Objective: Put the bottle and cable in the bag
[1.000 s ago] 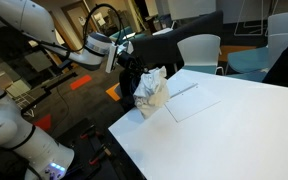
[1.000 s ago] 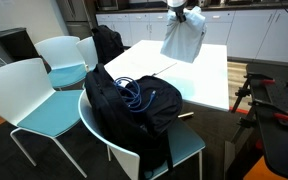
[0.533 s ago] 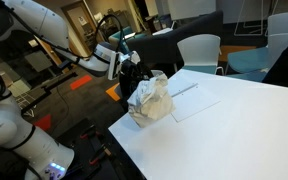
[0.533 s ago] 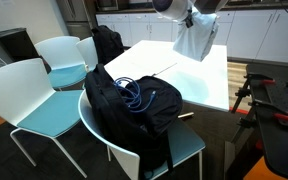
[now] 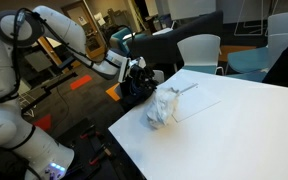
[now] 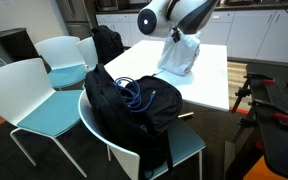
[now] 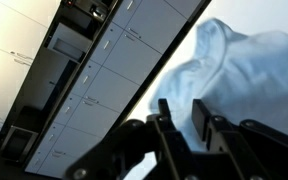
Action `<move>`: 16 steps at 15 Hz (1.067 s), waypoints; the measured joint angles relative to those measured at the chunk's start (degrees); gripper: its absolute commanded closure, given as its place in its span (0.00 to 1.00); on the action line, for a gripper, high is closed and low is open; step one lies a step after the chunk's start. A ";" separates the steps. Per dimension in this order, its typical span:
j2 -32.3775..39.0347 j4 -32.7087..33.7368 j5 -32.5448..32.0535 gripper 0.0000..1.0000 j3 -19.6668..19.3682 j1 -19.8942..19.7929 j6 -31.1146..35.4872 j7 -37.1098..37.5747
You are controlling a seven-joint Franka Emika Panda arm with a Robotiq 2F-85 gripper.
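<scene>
The black bag [image 6: 134,105] lies on a teal chair seat beside the white table, and it also shows past the table's edge [image 5: 132,92]. The blue cable [image 6: 136,93] rests in loose loops on top of the bag. No bottle shows in any view. My gripper [image 7: 182,118] is low over the table's end, with its fingers a little apart and nothing clamped between them. A pale wrinkled fabric item [image 5: 164,105] sits crumpled on the table just beyond the fingertips [image 7: 201,112], and in an exterior view the gripper's fingers show in front of it.
A white table [image 6: 209,85] carries a flat sheet of paper [image 5: 199,100]. Teal-and-white chairs [image 6: 24,100] stand around it, and a second black bag [image 6: 107,45] sits on a far chair. Cabinets line the back wall.
The pale fabric, hanging from the shut gripper a second ago, has come down onto the table. The arm has lowered with it and the jaws have parted.
</scene>
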 measured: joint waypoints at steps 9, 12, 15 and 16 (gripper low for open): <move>1.77 4.12 0.36 0.00 1.65 -2.26 8.91 -0.46; -1.63 1.26 0.54 0.00 1.27 -6.84 20.98 -1.49; -8.11 -4.46 0.35 0.00 0.81 -14.38 35.34 -3.12; -10.40 -6.32 0.36 0.00 0.78 -17.34 40.40 -4.20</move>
